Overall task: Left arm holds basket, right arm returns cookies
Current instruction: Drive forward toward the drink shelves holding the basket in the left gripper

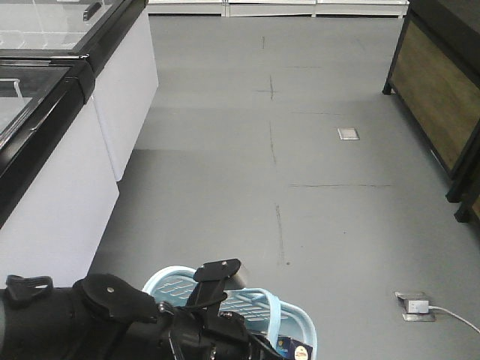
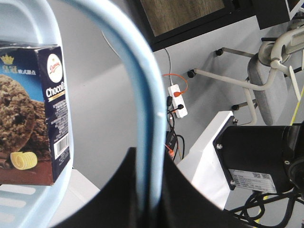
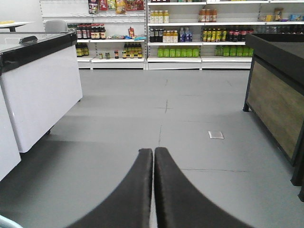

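Left pincer (image 2: 148, 159) clamps the light-blue handle (image 2: 142, 85), so the basket (image 1: 304, 319) hangs open-topped for access. The cookies (image 2: 28, 109) stand upright inside against its wall. Right pincer (image 3: 153, 152), tips pressed together and empty, faces the shelves (image 3: 190, 38), so the pickup looks unstarted.

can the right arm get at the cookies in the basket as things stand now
Probably not yet. Its fingers are shut and point down the aisle, not at the basket. The cookies sit uncovered inside, so swinging over and opening should do it.
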